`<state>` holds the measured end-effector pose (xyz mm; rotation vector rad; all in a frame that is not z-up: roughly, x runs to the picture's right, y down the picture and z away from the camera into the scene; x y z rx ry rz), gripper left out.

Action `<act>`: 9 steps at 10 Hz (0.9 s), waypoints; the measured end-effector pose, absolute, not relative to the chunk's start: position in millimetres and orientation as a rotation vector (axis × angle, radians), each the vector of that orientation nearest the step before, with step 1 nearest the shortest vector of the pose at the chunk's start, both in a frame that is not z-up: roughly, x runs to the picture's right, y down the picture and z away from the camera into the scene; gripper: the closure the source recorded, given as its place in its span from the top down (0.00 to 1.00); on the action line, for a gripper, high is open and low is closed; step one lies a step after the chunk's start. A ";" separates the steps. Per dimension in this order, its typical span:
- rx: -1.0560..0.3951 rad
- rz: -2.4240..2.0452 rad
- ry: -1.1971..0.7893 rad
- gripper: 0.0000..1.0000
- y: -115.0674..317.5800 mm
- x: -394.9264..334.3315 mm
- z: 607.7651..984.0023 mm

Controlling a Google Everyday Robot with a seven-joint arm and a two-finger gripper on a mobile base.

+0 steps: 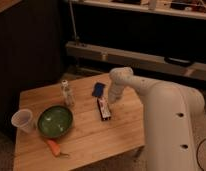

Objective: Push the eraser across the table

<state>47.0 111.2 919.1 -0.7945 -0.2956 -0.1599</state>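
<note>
The eraser [103, 109], a small black block with a white strip and a reddish mark, lies lengthwise on the light wooden table [91, 142], right of centre. My gripper [111, 100] hangs at the end of the white arm, right at the eraser's far right end, touching or nearly touching it. The arm leaves the gripper's tip in view.
A flat blue rectangle [98, 89] lies just behind the eraser. A green bowl [55, 121], a clear plastic cup [22, 120], a small bottle [67, 93] and an orange carrot-like thing [54, 146] stand on the left half. My white arm [166, 125] covers the table's right edge.
</note>
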 end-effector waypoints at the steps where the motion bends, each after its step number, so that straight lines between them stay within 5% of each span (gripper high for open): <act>1: -0.797 -0.167 -0.296 0.00 112.3 40.8 920.8; 9: -0.817 -0.270 -0.404 0.00 136.1 -24.4 899.0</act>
